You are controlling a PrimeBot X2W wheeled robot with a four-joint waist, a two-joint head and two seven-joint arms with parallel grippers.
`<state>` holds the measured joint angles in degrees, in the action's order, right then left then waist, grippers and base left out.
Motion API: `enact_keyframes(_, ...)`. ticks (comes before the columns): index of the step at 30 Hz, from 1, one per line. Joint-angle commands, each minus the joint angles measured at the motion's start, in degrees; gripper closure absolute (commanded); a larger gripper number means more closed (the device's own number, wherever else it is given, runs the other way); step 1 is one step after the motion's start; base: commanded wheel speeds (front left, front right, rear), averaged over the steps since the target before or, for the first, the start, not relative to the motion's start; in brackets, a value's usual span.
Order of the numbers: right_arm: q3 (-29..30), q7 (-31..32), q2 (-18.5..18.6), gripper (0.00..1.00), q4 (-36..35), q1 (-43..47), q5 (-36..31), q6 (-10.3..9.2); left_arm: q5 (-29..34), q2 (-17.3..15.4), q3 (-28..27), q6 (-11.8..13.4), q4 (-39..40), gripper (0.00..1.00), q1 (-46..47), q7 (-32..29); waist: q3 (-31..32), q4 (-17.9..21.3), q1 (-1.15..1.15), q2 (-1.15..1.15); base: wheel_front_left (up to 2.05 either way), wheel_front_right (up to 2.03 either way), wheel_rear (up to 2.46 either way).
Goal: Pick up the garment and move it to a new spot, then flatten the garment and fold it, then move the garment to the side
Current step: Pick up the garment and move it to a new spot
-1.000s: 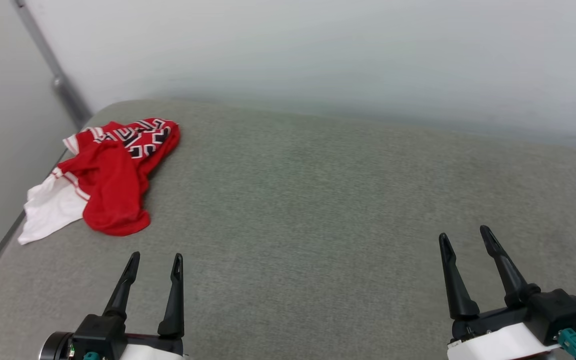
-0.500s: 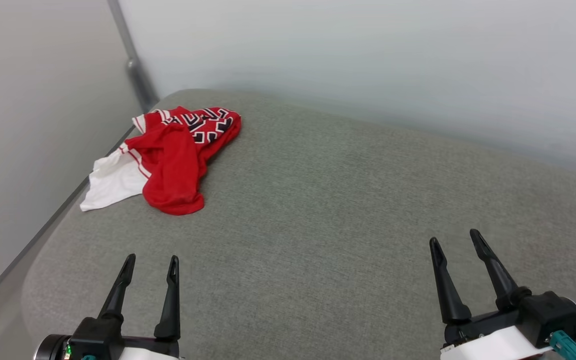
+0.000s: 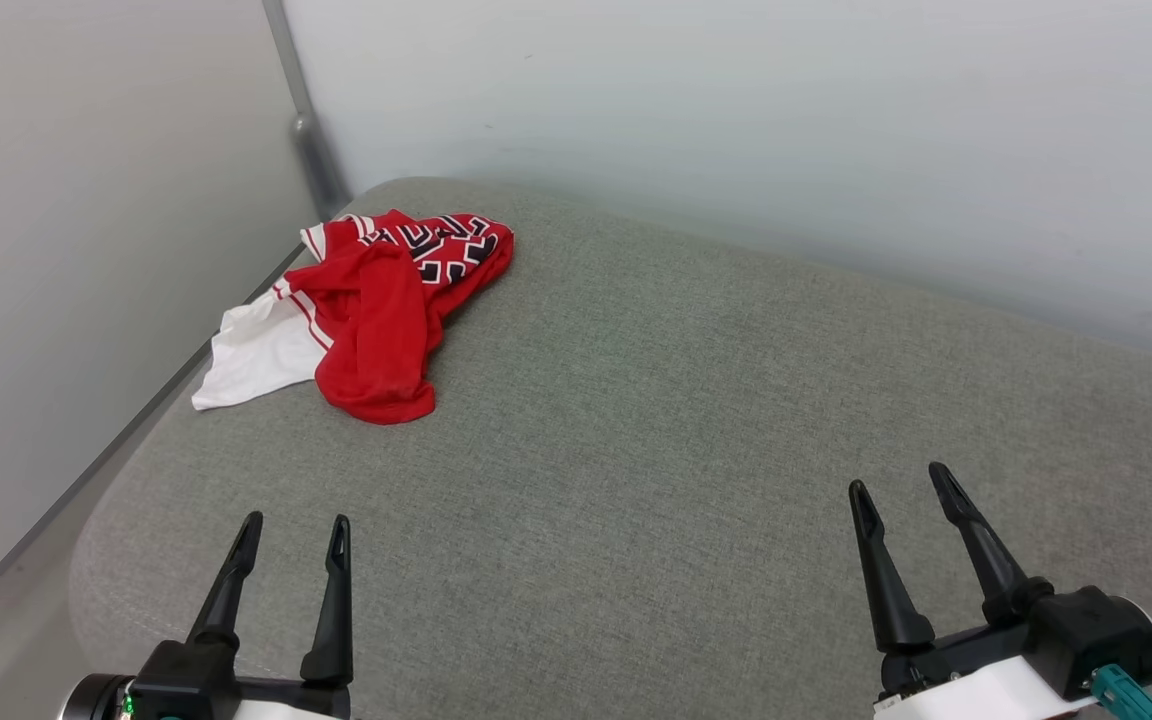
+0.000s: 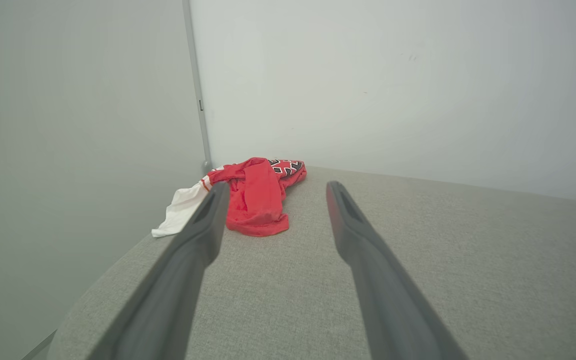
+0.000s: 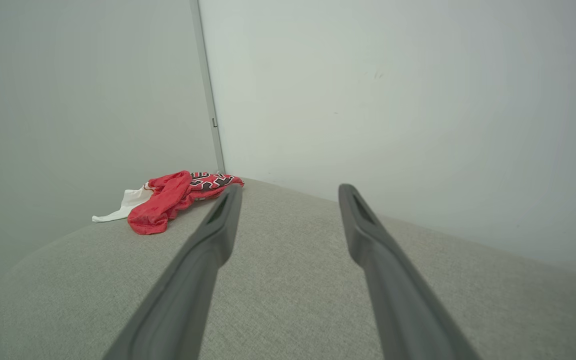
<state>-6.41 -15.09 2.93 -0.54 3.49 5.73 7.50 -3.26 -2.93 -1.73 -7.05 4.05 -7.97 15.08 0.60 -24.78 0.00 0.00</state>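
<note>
1. Lying crumpled in the far left corner of the grey tabletop (image 3: 686, 450), the garment (image 3: 376, 320) is seen as a red heap. Black-and-white lettering is turned up at its far end, and a white sleeve (image 3: 251, 355) spills toward the left edge.
2. That sleeve is judged the first hazard. It rests right at the edge beside the left wall (image 3: 86, 250), so cloth could be sent over the side by a careless tug and caught between tabletop and wall.
3. Because the layers are bunched and twisted, only a single fold might be pinched. The rest could then be dragged rather than lifted, tightening the tangle that must later be flattened.
4. The left hand (image 3: 296, 520) is held at the near left, its two fingers spread wide with nothing between them. The garment lies well beyond it, roughly in line with its fingers in the left wrist view.
5. The right hand (image 3: 898, 479) is held at the near right, likewise wide open and empty, and well apart from the garment. A long reach across would be needed, so a grasp by it could land short or off-centre.
6. If a finger is driven down too steeply, the woven cover of the tabletop could be snagged along with the shirt.
</note>
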Motion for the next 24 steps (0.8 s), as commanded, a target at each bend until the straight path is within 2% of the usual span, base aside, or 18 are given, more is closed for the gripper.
enact_keyframes(1,-0.1,-0.1,-0.1,0.00,-0.1,0.5,0.2,-0.02,-0.1,0.1,-0.2,-0.1,0.3,0.00,-0.3,0.1,0.0,0.1,0.00,0.00,0.00,0.00,0.00)
enact_keyframes(8,-0.2,-0.1,-0.1,0.00,-0.9,-0.7,-1.1,-0.02,-2.5,0.1,-0.8,0.0,-0.4,0.00,1.2,0.1,-2.4,1.1,0.00,0.00,0.00,0.00,0.00)
enact_keyframes(15,-0.7,-0.1,-0.1,0.00,-1.9,-3.3,-4.6,-0.02,-4.8,-0.1,-2.7,-0.3,-3.3,0.00,8.0,0.1,-9.5,3.9,0.00,0.00,0.00,0.00,0.00)
enact_keyframes(18,-1.0,-0.1,-0.1,0.00,-2.1,-4.2,-5.7,-0.02,-5.6,-1.7,-3.2,-0.4,-5.3,0.00,10.9,0.1,-12.1,5.1,0.00,0.00,0.00,0.00,0.00)
enact_keyframes(20,-1.0,-0.1,0.0,0.00,-2.3,-5.5,-6.7,-0.02,-6.9,-4.0,-2.3,-0.4,-7.3,0.00,14.6,0.1,-14.8,6.3,0.00,0.00,0.00,0.00,0.00)
enact_keyframes(22,-0.8,-0.1,0.0,0.00,-2.6,-6.4,-7.5,-0.02,-9.2,-6.9,-1.8,-0.4,-10.5,0.00,18.5,0.1,-17.3,7.4,0.00,0.00,0.00,0.00,0.00)
enact_keyframes(24,-0.9,-0.1,0.0,0.00,-2.9,-7.3,-8.3,-0.02,-11.4,-11.1,-0.8,-0.4,-14.1,0.00,23.0,0.1,-20.0,8.7,0.00,0.00,0.00,0.00,0.00)
